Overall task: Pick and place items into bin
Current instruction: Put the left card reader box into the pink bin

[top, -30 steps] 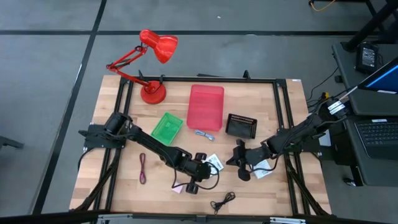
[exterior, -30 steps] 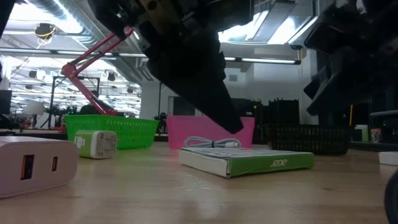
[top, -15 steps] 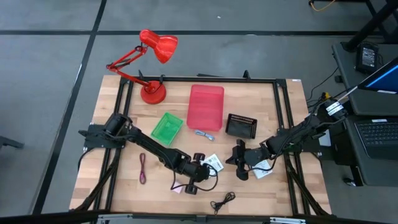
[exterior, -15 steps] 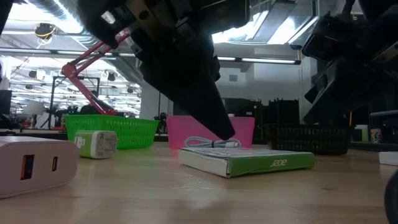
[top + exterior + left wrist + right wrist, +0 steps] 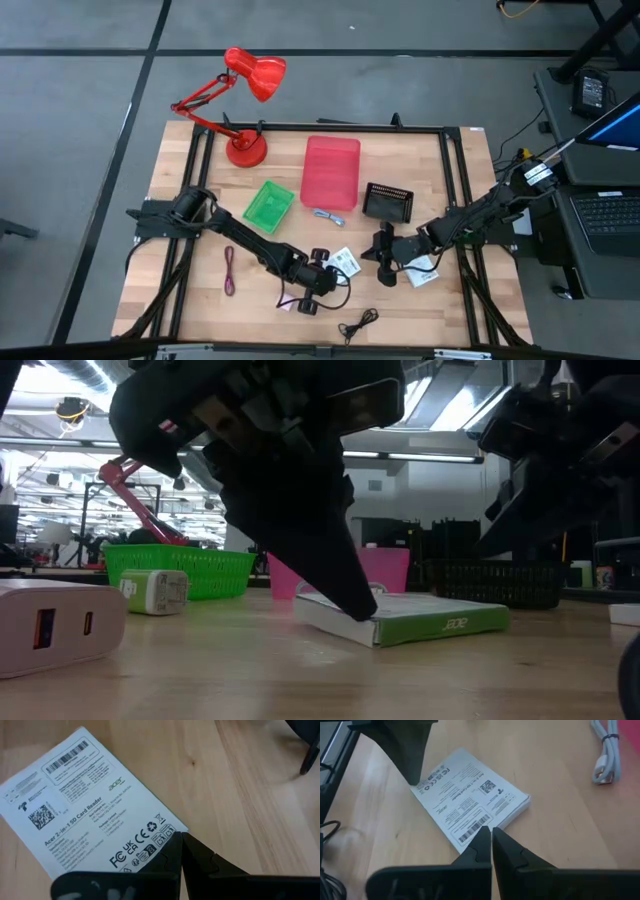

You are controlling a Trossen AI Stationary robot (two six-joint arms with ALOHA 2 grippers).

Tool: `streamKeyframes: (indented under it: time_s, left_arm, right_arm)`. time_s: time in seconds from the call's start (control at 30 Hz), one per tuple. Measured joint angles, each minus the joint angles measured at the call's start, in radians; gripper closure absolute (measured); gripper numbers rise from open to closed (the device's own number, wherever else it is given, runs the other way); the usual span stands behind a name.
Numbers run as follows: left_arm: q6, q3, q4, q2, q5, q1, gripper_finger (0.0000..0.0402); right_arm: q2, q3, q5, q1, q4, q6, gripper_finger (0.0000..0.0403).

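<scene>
A white printed packet (image 5: 345,262) lies flat on the table between the two grippers. My left gripper (image 5: 180,836) is shut, its tips down at one corner of this packet. My right gripper (image 5: 491,831) is shut and hovers above the packet's opposite edge; the low view shows my right gripper (image 5: 540,460) raised off the table. A second white packet (image 5: 422,276) lies under the right arm. Purple cord (image 5: 229,270), black cord (image 5: 358,322), a pink cube (image 5: 285,303), a bluish strip (image 5: 327,216) and a green-white piece (image 5: 155,591) rest on the table. My left gripper presses its shut fingertips (image 5: 358,605) down on the packet's corner (image 5: 165,827) beside the printed marks. The fingers come slanting down from above. The packet lies flat on the wood.
The pink bin (image 5: 330,172) stands at the far middle, with a green basket (image 5: 268,205) to its left and a black basket (image 5: 387,202) to its right. A red desk lamp (image 5: 245,100) stands at the far left corner. Bare wood shows along the near edge.
My left gripper has come down and its shut tips now rest on the packet's corner; a second ago they hung above it. The packet has shifted slightly under them.
</scene>
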Motion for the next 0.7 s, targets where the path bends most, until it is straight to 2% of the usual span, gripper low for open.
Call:
streamKeyframes:
  time_s: [0.23, 0.4, 0.7]
  left_arm:
    - [-0.022, 0.001, -0.04, -0.001, 0.0, 0.0, 0.04]
    - [-0.029, 0.001, -0.042, -0.002, 0.001, 0.0, 0.04]
    - [-0.029, 0.001, -0.045, -0.001, 0.001, 0.0, 0.04]
  right_arm:
    - [0.0, 0.0, -0.001, 0.0, 0.0, 0.015, 0.0402]
    - [0.0, 0.0, -0.01, 0.0, 0.0, 0.118, 0.0396]
    - [0.0, 0.0, -0.037, 0.0, 0.0, 0.217, 0.0316]
